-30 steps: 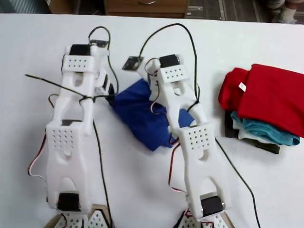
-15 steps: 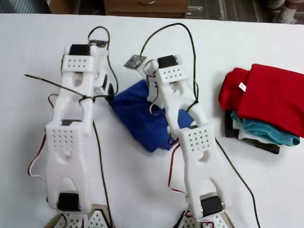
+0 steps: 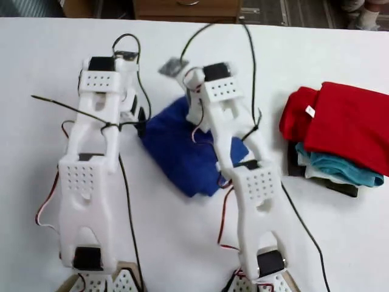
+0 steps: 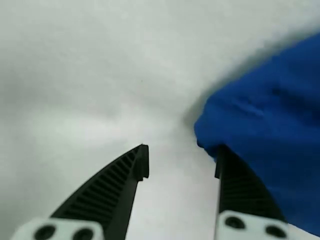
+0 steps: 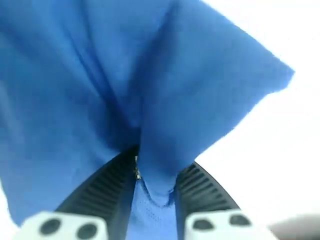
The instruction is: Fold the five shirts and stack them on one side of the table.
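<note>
Looking down on the white table (image 3: 340, 55), you have both arms stretched from their bases toward the far edge. The left arm (image 3: 91, 176) runs just beside the blue shirt (image 3: 176, 152), and the right arm (image 3: 255, 188) crosses over the shirt's other side. Bare table lies beyond the shirt and past the left arm. The stack of folded shirts (image 3: 340, 131), red on top, sits well apart from the blue shirt, beyond the right arm. The blue shirt lies bunched, its long axis slanting between the arms. Your left gripper (image 4: 181, 150) hangs with jaws apart at the shirt's edge. Your right gripper (image 5: 159, 162) pinches a fold of the shirt.
</note>
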